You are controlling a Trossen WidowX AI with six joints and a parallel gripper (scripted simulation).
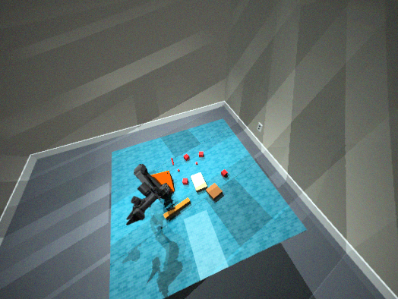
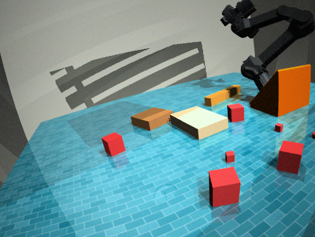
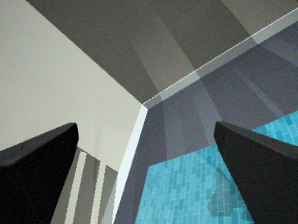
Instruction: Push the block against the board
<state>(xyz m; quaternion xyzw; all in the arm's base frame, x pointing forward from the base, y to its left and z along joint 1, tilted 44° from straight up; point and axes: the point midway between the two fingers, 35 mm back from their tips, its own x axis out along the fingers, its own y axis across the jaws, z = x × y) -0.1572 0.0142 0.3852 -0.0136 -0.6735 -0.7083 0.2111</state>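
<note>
A flat brown square block lies on the blue tiled table top, and one of its corners meets a larger flat cream slab. A long narrow orange board lies apart from both, nearer the arm's base. My gripper is open and empty. It hangs high in the air, well away from the block, the slab and the board. The wrist view shows only the floor, the wall and the table's edge between the fingers.
An orange wedge stands beside the arm's base. Several red cubes of different sizes are scattered around, such as a big one, one near the brown block and one beside the cream slab.
</note>
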